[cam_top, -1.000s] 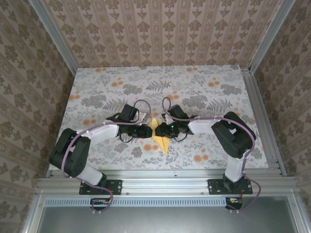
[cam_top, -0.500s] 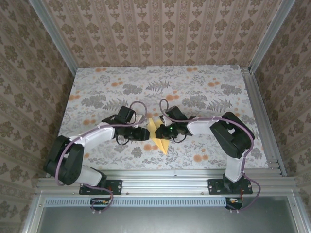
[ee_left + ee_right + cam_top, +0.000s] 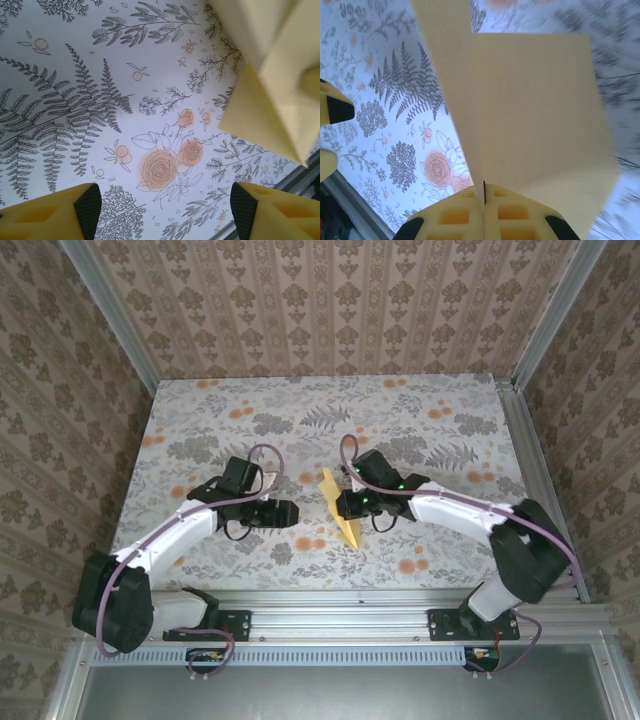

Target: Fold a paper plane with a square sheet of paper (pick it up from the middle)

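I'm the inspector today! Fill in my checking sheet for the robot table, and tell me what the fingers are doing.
Surface: flowered cloth, lying flat.
Job's things: pale-yellow paper plane, folded, mid-table.
Clutter: nothing seen.
Grippers: right gripper, fingers shut on the paper plane; left gripper, fingers open, apart from it.
Cables: purple cables loop along both arms.
Surroundings: patterned walls, metal frame at the near edge.
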`<state>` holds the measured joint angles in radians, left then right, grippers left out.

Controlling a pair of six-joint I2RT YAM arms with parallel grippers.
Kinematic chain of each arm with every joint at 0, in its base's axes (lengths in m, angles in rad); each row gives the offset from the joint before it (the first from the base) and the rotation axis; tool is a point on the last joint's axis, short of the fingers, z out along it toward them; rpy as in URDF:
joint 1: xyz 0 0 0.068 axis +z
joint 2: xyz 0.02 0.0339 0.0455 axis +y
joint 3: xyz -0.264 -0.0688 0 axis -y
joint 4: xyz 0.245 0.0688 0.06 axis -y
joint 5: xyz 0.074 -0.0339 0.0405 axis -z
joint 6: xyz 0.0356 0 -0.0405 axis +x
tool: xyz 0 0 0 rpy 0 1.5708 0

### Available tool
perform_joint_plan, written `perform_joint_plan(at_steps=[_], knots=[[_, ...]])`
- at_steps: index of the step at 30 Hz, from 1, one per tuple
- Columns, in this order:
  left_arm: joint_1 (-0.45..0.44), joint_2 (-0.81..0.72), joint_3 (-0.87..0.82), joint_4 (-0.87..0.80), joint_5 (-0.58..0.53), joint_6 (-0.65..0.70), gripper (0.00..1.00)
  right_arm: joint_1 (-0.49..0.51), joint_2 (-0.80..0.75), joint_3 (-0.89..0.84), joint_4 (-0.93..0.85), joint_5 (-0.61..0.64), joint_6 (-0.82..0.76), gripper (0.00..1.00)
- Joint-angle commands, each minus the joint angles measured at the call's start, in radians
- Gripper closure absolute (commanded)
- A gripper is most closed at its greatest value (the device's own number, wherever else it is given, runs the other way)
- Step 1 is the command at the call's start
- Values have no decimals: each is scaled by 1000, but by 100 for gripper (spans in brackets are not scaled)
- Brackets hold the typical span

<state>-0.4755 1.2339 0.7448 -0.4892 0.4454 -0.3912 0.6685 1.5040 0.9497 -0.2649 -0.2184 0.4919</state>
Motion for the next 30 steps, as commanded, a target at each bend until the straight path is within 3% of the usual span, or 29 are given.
perform_joint_plan(at_steps=[1,6,14,17,21,24,30], knots=[[12,-17,20,-23,13,7,27,4,-97,24,-200,223,-61,99],[12,-4,20,6,35,-1,24,25,-212,29,-338,431,-72,99],[12,33,17,41,61,-14,24,87,-182,40,-391,578,-51,99],[13,32,-10,92,91,-57,23,85,-182,19,-331,496,-19,99],[-6,-13,-89,239,117,-191,23,31,-207,-21,-194,298,56,99],[-42,-70,-116,300,82,-269,18,-32,-238,-60,-83,128,129,99],[-119,-196,-183,501,28,-458,6,-95,-263,-84,59,-55,245,99]])
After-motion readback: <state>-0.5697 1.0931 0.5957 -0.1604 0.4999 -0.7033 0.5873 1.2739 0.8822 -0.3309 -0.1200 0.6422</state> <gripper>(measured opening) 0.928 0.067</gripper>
